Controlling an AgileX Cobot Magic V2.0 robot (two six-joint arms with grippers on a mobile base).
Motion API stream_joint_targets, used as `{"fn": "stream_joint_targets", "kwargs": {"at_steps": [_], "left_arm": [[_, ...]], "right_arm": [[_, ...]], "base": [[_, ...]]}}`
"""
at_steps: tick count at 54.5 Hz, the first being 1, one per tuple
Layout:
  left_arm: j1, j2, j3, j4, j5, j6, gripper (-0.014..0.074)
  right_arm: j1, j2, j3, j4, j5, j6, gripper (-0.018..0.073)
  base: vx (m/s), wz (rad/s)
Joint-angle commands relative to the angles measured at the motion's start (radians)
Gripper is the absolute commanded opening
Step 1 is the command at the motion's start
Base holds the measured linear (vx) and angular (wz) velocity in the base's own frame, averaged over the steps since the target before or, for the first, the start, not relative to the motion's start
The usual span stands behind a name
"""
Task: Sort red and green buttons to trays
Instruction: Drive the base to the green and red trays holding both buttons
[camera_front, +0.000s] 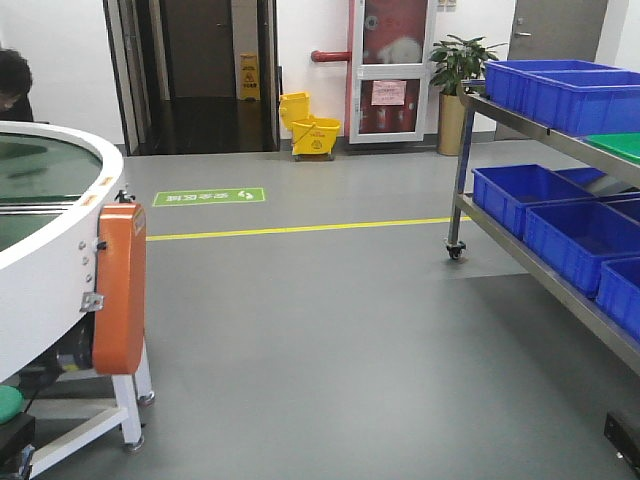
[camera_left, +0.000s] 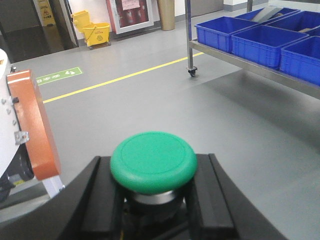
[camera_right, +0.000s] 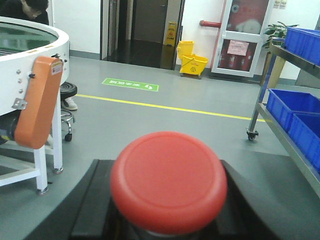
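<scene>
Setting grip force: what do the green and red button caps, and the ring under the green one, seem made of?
Green button cap: likely moulded plastic, matte, even colour. Red button cap: likely the same, though blurred. Ring: probably metal, silvery with bright glints.

My left claw is gripping a push button, my right claw a second push button; crates are sitting on the shelving cart at right.
</scene>
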Motion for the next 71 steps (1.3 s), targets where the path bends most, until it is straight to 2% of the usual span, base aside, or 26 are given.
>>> {"fn": "stream_joint_targets", "kwargs": {"at_steps": [1, 71], "left_arm": [[-0.002, -0.007, -0.031, -0.009, -0.087, -0.009, -0.0006], [-0.002, -0.007, -0.031, -0.009, -0.087, -0.009, -0.0006]], "right_arm": [[-0.004, -0.002, -0.031, 0.002, -0.052, 0.003, -0.0008], [-0.004, -0.002, -0.031, 0.002, -0.047, 0.003, -0.0008]], "base": [[0.42, -0.03], [0.55, 0.02]]}}
